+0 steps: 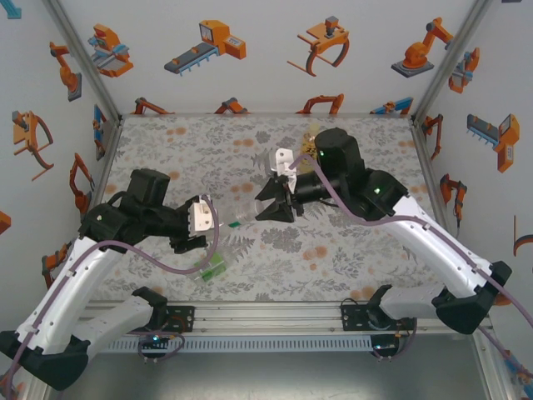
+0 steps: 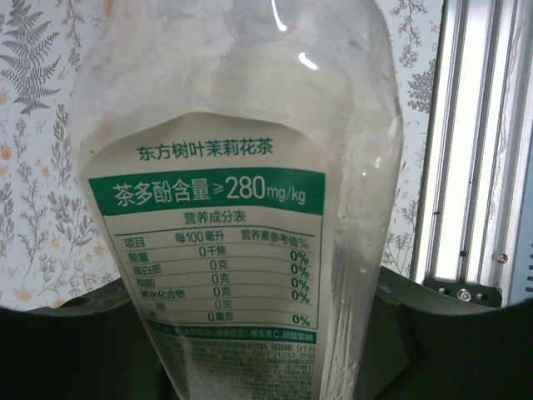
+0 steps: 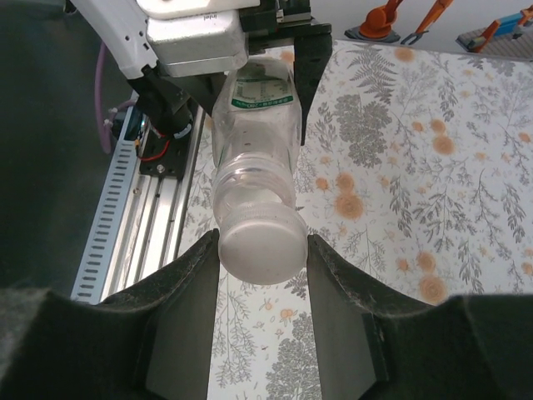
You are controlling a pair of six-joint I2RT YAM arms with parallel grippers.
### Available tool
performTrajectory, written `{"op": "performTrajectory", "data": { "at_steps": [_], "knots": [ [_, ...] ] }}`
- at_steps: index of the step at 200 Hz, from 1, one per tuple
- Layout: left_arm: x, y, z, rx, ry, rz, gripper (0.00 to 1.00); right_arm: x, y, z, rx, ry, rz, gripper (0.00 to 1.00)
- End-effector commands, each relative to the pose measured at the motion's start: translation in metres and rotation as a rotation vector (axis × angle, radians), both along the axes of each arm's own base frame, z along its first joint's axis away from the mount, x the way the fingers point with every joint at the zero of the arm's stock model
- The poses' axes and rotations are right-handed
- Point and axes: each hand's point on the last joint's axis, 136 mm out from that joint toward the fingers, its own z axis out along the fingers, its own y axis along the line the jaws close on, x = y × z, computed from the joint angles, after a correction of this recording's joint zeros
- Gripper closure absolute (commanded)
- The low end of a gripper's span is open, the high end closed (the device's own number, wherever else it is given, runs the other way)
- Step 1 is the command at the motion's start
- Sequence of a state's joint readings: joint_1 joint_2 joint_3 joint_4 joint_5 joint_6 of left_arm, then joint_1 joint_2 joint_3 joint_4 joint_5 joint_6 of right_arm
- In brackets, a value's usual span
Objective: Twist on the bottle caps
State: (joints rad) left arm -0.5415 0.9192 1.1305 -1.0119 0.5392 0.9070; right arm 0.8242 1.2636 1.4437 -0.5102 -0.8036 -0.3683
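At the bottom edge of the overhead view, two arm bases bolted to a metal rail [image 1: 266,317], with a flower-patterned table [image 1: 358,258] beyond. Just above, left of centre, the left gripper [image 1: 201,237], clamped narrow around the body of a clear bottle [image 3: 254,142] with a white and green label. Bottle held clear of the table and tilted, neck toward the middle of the frame. Probably gripped this way to stop the bottle from turning and to offer its mouth to the other arm. At centre, the right gripper [image 1: 276,204], meeting that neck head-on. Seen from the right wrist, both fingers [image 3: 196,308] pressed against the sides of a pale round cap [image 3: 260,243] seated on the bottle's mouth: closed on the cap, not standing wide. Judged to be the twisting step, with no way to tell how far down the thread. Open tabletop below and to the right of the pair, so room for the wrist to roll. Less room toward the lower left, with the rail near the bottle's base. Farther back, toward upper centre, something yellowish [image 1: 310,150] on the table, tucked behind the right arm and too hidden to name. Beyond that, the table's far edge and white panels [image 1: 266,75] printed with orange robot drawings.
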Motion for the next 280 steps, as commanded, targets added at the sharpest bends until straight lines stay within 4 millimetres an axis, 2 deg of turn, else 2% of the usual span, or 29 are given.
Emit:
{"op": "performTrajectory", "data": {
  "at_steps": [1, 126, 203, 241, 280],
  "knots": [
    [-0.008, -0.002, 0.011, -0.023, -0.019, -0.045, 1.0, -0.007, 0.003, 0.009, 0.011, -0.045, 0.039, 0.9],
    [-0.008, -0.009, 0.014, -0.059, 0.001, -0.049, 1.0, -0.022, 0.013, 0.006, 0.019, -0.037, 0.092, 0.94],
    [-0.01, -0.011, 0.008, -0.052, 0.026, -0.05, 1.0, -0.028, 0.015, 0.019, 0.038, -0.084, 0.104, 1.0],
    [-0.01, -0.012, 0.008, -0.056, 0.036, -0.055, 1.0, -0.034, 0.016, 0.011, -0.008, -0.104, 0.125, 1.0],
    [-0.011, -0.014, 0.008, -0.057, 0.052, -0.065, 1.0, -0.032, 0.016, -0.011, -0.123, -0.19, 0.102, 1.0]
  ]
}}
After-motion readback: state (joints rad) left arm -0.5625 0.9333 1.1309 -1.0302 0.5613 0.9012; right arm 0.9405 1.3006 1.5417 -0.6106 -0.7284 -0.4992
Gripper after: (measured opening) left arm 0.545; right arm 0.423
